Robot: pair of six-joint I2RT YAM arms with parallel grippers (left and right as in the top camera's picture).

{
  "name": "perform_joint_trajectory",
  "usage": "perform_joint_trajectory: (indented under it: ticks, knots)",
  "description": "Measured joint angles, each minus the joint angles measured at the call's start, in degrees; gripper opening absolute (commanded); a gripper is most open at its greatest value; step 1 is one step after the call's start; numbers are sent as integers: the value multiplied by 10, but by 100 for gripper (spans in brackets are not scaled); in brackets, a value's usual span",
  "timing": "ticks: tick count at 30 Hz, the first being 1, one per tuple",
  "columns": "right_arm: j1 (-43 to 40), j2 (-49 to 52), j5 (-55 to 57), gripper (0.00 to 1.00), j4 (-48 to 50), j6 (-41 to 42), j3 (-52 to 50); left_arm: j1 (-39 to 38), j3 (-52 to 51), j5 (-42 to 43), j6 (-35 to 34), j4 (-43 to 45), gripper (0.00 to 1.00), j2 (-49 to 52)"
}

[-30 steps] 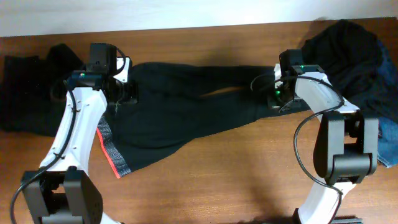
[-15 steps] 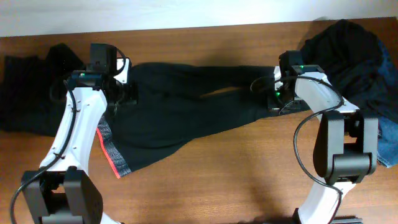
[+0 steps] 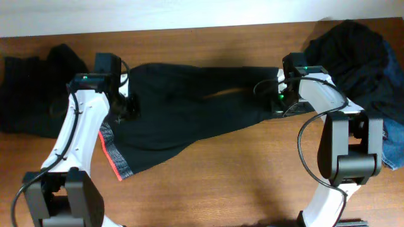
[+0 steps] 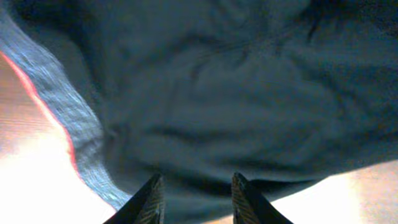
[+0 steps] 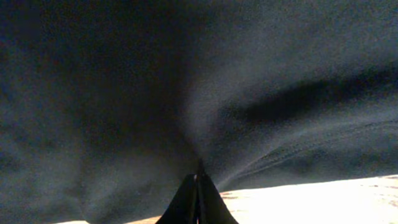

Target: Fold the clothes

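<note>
Black trousers (image 3: 189, 104) lie spread across the middle of the table, their red-and-grey waistband (image 3: 112, 154) at the front left. My left gripper (image 3: 126, 106) hovers over the waist end; in the left wrist view its fingers (image 4: 198, 190) stand apart above the dark fabric (image 4: 236, 106), with the banded edge (image 4: 68, 130) to their left and nothing pinched between them. My right gripper (image 3: 278, 101) is at the leg end. In the right wrist view it (image 5: 198, 180) is shut on the black cloth (image 5: 186, 81), and creases radiate from its tips.
A heap of dark clothes (image 3: 353, 57) sits at the back right, with blue denim (image 3: 394, 142) at the right edge. Another dark garment (image 3: 31, 94) lies at the far left. Bare wood (image 3: 221, 183) fills the front of the table.
My left gripper has shifted a little toward the table's front over the waist end. The right arm and the trousers have stayed put.
</note>
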Motion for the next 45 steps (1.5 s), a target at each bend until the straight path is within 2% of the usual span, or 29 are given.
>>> perform_joint_trajectory:
  ticks: [9,12,13,16,18,20,24,29,35,45]
  knots:
    - [0,1,-1,4,25,0,-1,0,-144,57,-49,11,35,0]
    - [0,1,-3,10,35,0,-1,0,-179,72,-61,20,34,0]
    - [0,1,-3,18,37,0,-1,0,-187,74,-63,22,34,0]
    - [0,1,-4,58,43,0,-2,0,-211,80,-75,38,35,1]
    - [0,1,-5,74,45,0,-2,0,-224,82,-79,51,35,1]
    - [0,1,-5,79,45,-5,-2,0,-239,83,-83,70,35,1]
    - [0,1,-5,85,48,-5,-2,0,-275,78,-85,114,34,1]
    - [0,1,-7,91,49,-6,-2,-2,-285,44,-96,125,35,-2]
    - [0,2,-21,94,37,-6,11,-2,-297,-18,-100,134,35,-12]
    - [0,2,-25,98,32,-6,62,33,-311,-45,-100,135,35,-23]
